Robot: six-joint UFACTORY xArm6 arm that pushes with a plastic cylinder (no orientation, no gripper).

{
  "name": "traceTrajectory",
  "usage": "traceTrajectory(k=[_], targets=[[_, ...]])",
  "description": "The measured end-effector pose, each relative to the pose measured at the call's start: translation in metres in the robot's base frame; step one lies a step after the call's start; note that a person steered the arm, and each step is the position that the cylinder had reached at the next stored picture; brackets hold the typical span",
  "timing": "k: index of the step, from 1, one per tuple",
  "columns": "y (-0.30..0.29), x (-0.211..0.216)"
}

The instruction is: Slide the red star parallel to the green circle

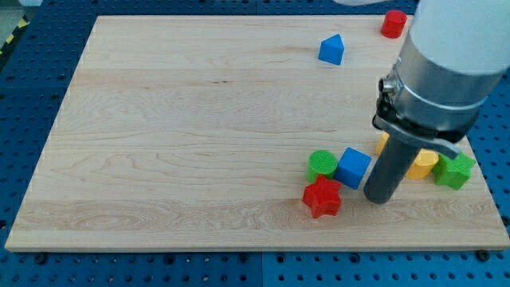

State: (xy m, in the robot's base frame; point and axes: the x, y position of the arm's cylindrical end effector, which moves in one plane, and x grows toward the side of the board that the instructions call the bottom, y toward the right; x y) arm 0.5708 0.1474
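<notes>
Blue pegboard surrounds the wooden worktop (159,119). No jaws are fitted – the tool is a bare rod, its tip (379,198) set just right of the red star (322,197), holding nothing. The green circle (323,164) lies just above the star, beside a blue cube (353,167). Approach is judged in hand – a sideways push is called for next.

One camera looks down obliquely over the wooden board (199,135).
</notes>
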Motion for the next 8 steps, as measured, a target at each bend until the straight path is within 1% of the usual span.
traceTrajectory(k=[1,2,3,4,7,8], targets=[[-0.004,0.023],[-0.005,0.023],[-0.032,0.018],[-0.07,0.017],[-0.191,-0.017],[-0.216,-0.026]])
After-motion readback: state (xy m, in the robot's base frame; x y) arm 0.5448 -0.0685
